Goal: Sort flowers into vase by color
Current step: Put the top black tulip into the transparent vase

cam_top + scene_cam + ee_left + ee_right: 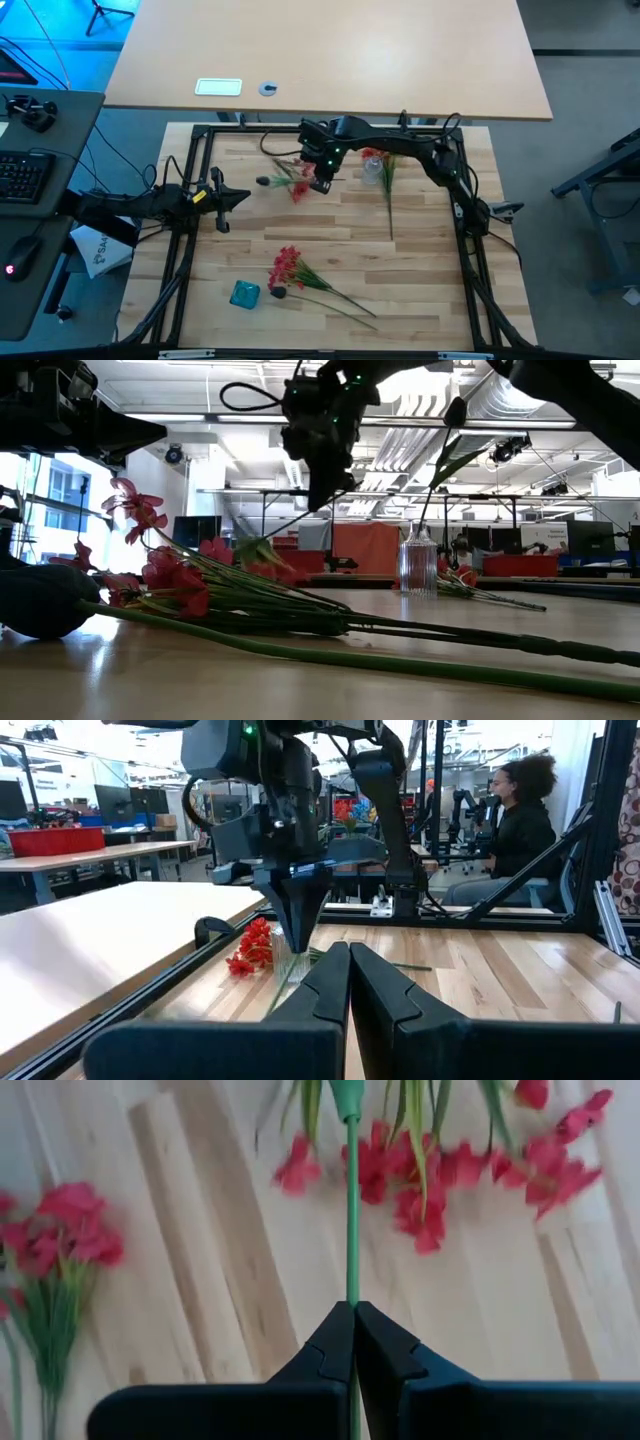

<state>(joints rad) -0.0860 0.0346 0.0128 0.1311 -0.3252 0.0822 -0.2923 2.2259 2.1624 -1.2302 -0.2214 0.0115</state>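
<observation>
The right end effector (352, 1312), clamped on a dark flower's stem (351, 1220) at the tabletop's (420, 260) 12 o'clock, should keep it plumb toward the clear vase (372, 166) at its 3 o'clock; the left end effector (349, 952), closed, waits at 9 o'clock.

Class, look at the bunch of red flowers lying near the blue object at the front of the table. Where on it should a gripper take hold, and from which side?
Grip the red flower bunch on its thin green stems, clear of the blossoms, probably coming straight down from above with the fingers across the stems. It lies flat on the table, stems trailing away from the blue object, so there is open room around them.
</observation>
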